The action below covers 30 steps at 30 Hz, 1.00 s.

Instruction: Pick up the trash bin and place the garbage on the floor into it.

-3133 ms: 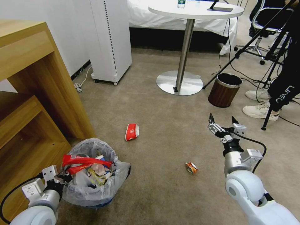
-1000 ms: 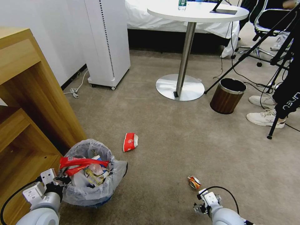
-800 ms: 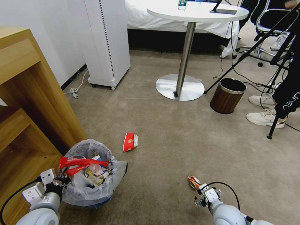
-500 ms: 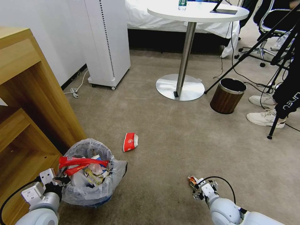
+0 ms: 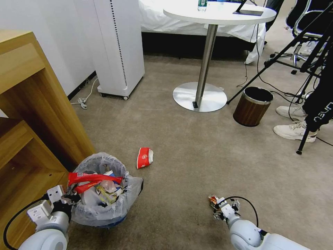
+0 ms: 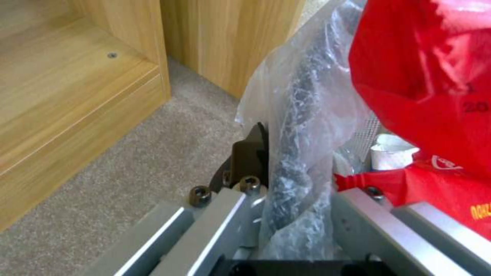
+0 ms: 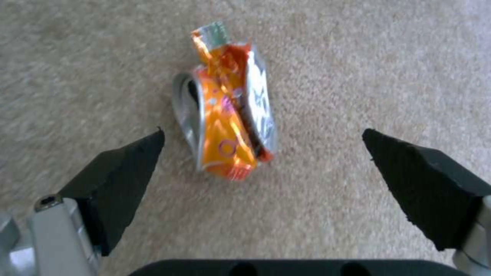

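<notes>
Below my right gripper [image 7: 263, 153], jaws apart, I rate the crushed can [image 7: 225, 115] light and stiff-edged; pinch across its flattened sides, left gripper [image 6: 286, 184] clamped on the trash bin [image 5: 100, 191].

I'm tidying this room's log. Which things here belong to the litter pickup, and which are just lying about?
Part of the job:
- trash bin, its rim held by the left pincer
- crushed can on the carpet, between the open right pincer's fingers
- red-white paper cup on the carpet

Just lying about:
- brown wood-look bin
- round white table
- white cabinet
- wooden shelf unit
</notes>
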{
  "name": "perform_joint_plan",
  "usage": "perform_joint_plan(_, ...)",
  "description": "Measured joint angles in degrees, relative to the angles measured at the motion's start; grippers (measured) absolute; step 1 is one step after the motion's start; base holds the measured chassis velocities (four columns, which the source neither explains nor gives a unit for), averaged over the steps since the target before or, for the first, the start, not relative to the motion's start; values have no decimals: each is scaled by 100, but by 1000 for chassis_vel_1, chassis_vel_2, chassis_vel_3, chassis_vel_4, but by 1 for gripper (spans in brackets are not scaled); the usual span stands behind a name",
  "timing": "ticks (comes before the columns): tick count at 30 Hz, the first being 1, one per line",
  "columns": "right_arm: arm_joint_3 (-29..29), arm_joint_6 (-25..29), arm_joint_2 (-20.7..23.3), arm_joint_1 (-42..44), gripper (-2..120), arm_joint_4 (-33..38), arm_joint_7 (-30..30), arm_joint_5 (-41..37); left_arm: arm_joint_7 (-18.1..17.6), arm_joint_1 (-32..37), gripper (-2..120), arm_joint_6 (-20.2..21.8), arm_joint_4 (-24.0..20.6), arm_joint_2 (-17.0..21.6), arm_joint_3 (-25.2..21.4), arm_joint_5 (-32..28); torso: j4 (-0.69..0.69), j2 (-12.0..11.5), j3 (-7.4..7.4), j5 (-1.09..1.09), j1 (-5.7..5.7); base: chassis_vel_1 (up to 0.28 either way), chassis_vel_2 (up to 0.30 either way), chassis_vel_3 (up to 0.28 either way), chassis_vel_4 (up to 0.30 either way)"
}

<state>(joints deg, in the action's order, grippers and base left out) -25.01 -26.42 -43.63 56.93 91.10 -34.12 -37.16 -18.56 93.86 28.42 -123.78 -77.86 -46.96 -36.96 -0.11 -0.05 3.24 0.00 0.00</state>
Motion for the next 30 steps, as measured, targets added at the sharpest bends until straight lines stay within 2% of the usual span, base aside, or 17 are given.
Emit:
perform_joint_plan(7, -1, 85, -30, -28, 93, -143, 5, 115, 1, -22, 0, 4, 5, 25, 6, -21, 0, 0, 0, 0, 0, 0, 0, 0, 0)
perform_joint_plan(10, 16, 246, -46, -63, 85, -351, 76, 260, 2, -36, 0, 10, 4, 14, 24, -26, -1, 0, 0, 0, 0, 0, 0, 0, 0)
perform_joint_plan(20, -1, 446, -323, -142, 84, -683, 158, 467, 25, -38, 0, 10, -14, 4, 77, -13, 0, 0, 0, 1, 0, 0, 0, 0, 0)
perform_joint_plan(22, -10, 492, -358, -144, 76, -707, 164, 515, 31, -50, 0, 2, -15, 6, 90, -13, 0, 0, 0, 0, 0, 0, 0, 0, 0)
perform_joint_plan(26, -11, 518, -364, -144, 71, -710, 158, 531, 33, -70, 0, -3, -22, 6, 106, -12, 0, 0, 0, 0, 0, 0, 0, 0, 0)
perform_joint_plan(28, -11, 541, -363, -143, 58, -706, 150, 559, 35, -110, 0, -4, -37, 6, 134, -15, 0, 0, 0, 0, 0, 0, 0, 0, 0)
perform_joint_plan(30, -10, 549, -362, -141, 56, -706, 148, 564, 35, -120, 0, -4, -40, 6, 138, -16, 0, 0, 0, 0, 0, 0, 0, 0, 0)
